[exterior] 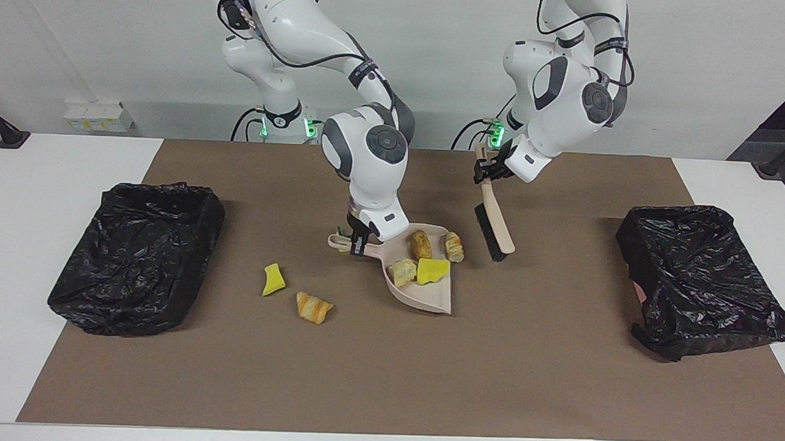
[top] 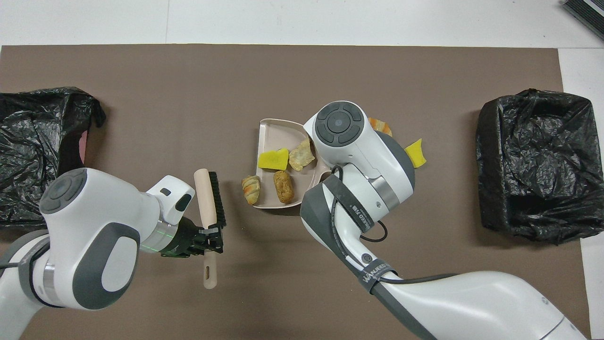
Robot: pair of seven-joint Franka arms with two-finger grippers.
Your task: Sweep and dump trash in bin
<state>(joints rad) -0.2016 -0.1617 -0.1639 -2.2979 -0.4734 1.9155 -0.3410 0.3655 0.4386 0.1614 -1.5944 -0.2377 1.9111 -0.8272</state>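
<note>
Our left gripper [exterior: 487, 171] was clenched on the beige brush [exterior: 495, 224], lifted just beside the croissant scrap [exterior: 454, 246] at the pan's edge. Our right gripper [exterior: 359, 240] clasped the beige dustpan [exterior: 429, 299] by its handle, three scraps [exterior: 422, 244] in it. To sweep well, we judged the bristles should land outside that croissant scrap and push it inward. Only the facing view showed the loose pastry scrap [exterior: 313, 307] and yellow sponge bit [exterior: 273, 279] whole; overhead, the right arm covered them partly.

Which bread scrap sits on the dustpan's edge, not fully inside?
The striped croissant-like chunk straddling the beige dustpan rim nearest the brush. The other two bread pieces in the pan lie fully inside.
</note>
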